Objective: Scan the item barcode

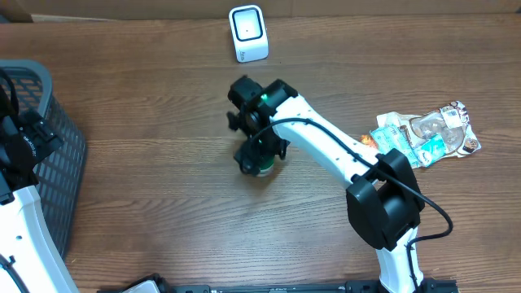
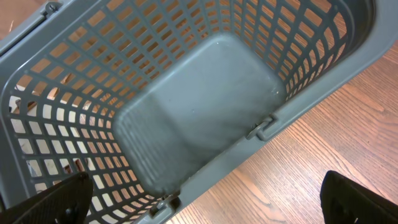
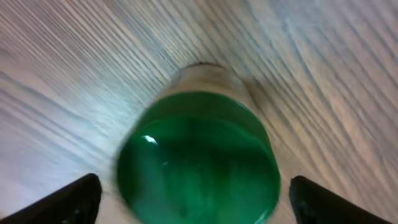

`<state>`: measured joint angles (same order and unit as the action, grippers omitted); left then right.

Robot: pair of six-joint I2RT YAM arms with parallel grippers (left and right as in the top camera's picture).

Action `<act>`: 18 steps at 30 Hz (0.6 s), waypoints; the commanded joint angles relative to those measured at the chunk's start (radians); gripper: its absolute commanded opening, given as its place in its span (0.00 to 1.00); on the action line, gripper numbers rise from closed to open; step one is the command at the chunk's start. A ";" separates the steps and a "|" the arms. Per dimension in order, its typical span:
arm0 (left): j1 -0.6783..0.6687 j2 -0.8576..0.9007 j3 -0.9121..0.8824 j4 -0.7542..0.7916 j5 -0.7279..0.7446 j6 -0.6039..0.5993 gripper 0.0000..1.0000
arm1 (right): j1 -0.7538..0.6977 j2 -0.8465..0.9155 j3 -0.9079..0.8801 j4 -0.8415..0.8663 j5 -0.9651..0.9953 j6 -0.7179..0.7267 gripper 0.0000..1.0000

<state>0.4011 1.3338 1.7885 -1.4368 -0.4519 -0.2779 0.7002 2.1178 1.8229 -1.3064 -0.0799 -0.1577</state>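
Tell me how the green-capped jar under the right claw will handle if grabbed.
The green-capped jar looks hard, so probably won't crush. Glossy and round, it may slip in a grip. Standing upright on the table, it could tip and roll if nudged.

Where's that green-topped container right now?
Overhead, the green-topped container stands mid-table, nearer the robot than the white scanner, directly under the right tool, whose open fingers flank it.

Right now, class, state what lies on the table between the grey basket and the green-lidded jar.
Nothing: only bare wooden table separates the basket and the jar, as the overhead view shows.
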 commanded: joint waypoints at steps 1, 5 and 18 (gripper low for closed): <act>0.004 0.002 0.009 0.000 0.001 0.016 0.99 | -0.002 -0.040 0.097 -0.007 -0.121 0.345 1.00; 0.004 0.002 0.008 0.000 0.001 0.016 1.00 | -0.001 -0.040 0.076 0.015 -0.087 0.718 1.00; 0.004 0.002 0.008 0.000 0.001 0.016 1.00 | 0.032 -0.040 -0.136 0.172 0.131 0.996 1.00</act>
<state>0.4011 1.3338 1.7885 -1.4372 -0.4519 -0.2779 0.7288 2.1094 1.7020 -1.1503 0.0166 0.7815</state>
